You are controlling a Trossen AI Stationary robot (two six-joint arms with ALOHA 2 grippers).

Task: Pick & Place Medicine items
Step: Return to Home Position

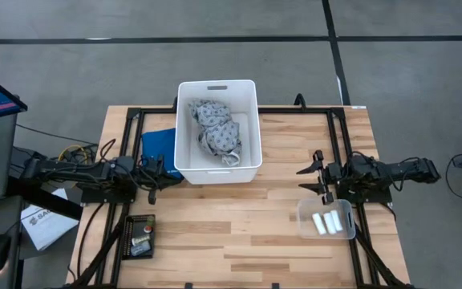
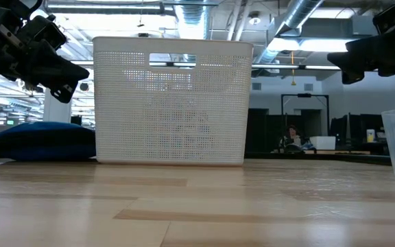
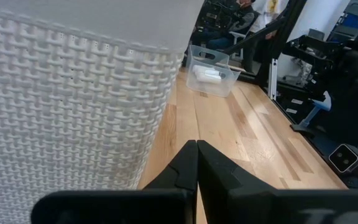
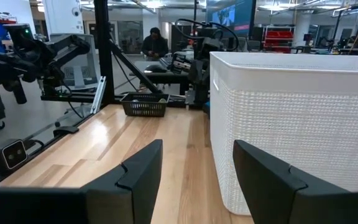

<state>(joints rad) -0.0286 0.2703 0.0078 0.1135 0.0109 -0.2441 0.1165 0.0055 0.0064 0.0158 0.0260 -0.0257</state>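
The medicine items (image 1: 325,222), small white cylinders, lie side by side on the floor of a clear plastic container (image 1: 307,213) near the table's right edge; the left wrist view shows them (image 3: 207,74) far off. My right gripper (image 1: 313,178) hovers open just beyond that container, pointing toward the white bin (image 1: 215,84); its fingers (image 4: 197,149) hold nothing. My left gripper (image 1: 171,174) is shut and empty beside the bin's left near corner, its fingertips (image 3: 197,149) close to the bin's woven wall (image 3: 55,112).
A grey patterned cloth bundle (image 1: 217,132) lies inside the white bin. A blue pad (image 1: 157,143) sits left of the bin. A small black basket (image 1: 140,235) with odds and ends stands near the table's left near corner. Bare wood lies between bin and near edge.
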